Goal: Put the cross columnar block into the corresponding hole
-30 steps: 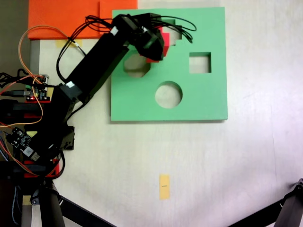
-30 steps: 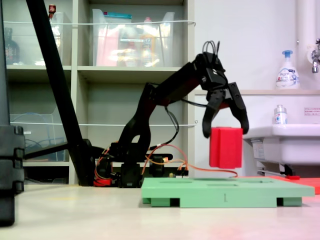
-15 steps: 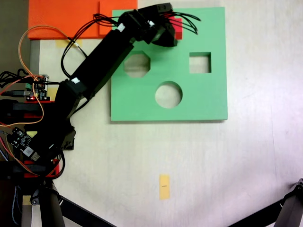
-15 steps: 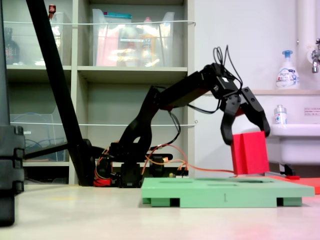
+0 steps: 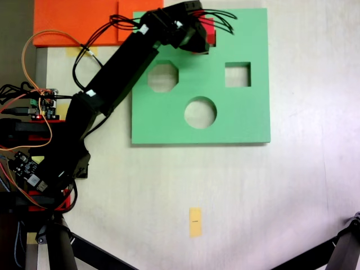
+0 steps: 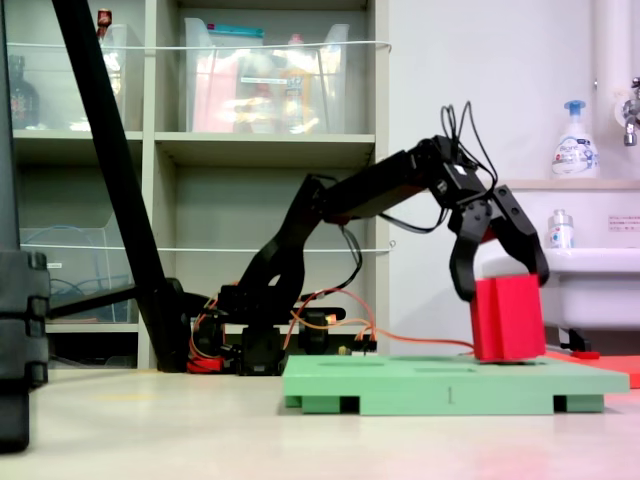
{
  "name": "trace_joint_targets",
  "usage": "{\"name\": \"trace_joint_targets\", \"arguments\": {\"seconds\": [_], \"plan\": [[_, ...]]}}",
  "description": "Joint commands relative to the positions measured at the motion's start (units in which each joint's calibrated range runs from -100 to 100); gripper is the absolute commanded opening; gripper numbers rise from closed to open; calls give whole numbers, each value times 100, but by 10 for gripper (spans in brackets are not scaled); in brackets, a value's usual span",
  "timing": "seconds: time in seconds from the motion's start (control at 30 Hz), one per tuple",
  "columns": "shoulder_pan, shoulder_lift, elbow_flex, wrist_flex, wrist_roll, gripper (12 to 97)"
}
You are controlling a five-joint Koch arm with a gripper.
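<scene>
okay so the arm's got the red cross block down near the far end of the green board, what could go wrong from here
1. The cross columnar block looks slightly tilted in the gripper, its bottom at the green foam board. Pushed down like that, it may jam on the cutout's edge.
2. From above, the gripper and cables cover the plus-shaped cutout, so alignment of the cross arms cannot be checked; a rotated block would sit on top.
3. The board looks light; a sideways push might slide it.

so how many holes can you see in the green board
3: an octagonal hole at left, a square hole at right, a round hole below them. The gripper and red block may hide another near the top edge.
</scene>
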Motion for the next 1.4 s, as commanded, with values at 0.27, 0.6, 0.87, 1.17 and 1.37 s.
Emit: {"name": "trace_joint_targets", "arguments": {"seconds": [0.27,0.6,0.87,1.17,1.37], "plan": [[29,-42,492,604,-68,491],[39,307,492,613,-73,493],[44,586,492,681,-78,493],[73,991,492,787,-73,497],[78,1187,492,719,-15,519]]}}
